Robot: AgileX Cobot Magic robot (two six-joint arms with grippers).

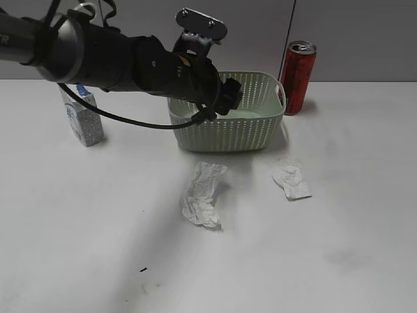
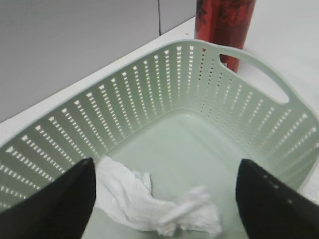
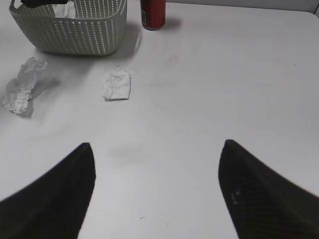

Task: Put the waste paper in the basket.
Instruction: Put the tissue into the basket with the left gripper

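The pale green slotted basket [image 1: 254,134] stands at the back middle of the table. My left gripper [image 1: 229,96] hangs over its inside, open and empty. In the left wrist view one crumpled white paper wad [image 2: 149,206] lies on the basket [image 2: 164,84] floor, between and below my open fingers [image 2: 164,199]. Two more paper wads lie on the table in front of the basket: a larger one [image 1: 203,194] and a smaller flat one [image 1: 291,179]. The right wrist view shows both wads [image 3: 21,87] [image 3: 117,85], the basket [image 3: 75,32], and my right gripper [image 3: 157,194] open and empty above bare table.
A tall red can [image 1: 298,77] stands right of the basket, also in the left wrist view [image 2: 224,20] and the right wrist view [image 3: 152,14]. A small white-grey carton with a blue top [image 1: 83,116] stands at the left. A grey wall runs behind the table.
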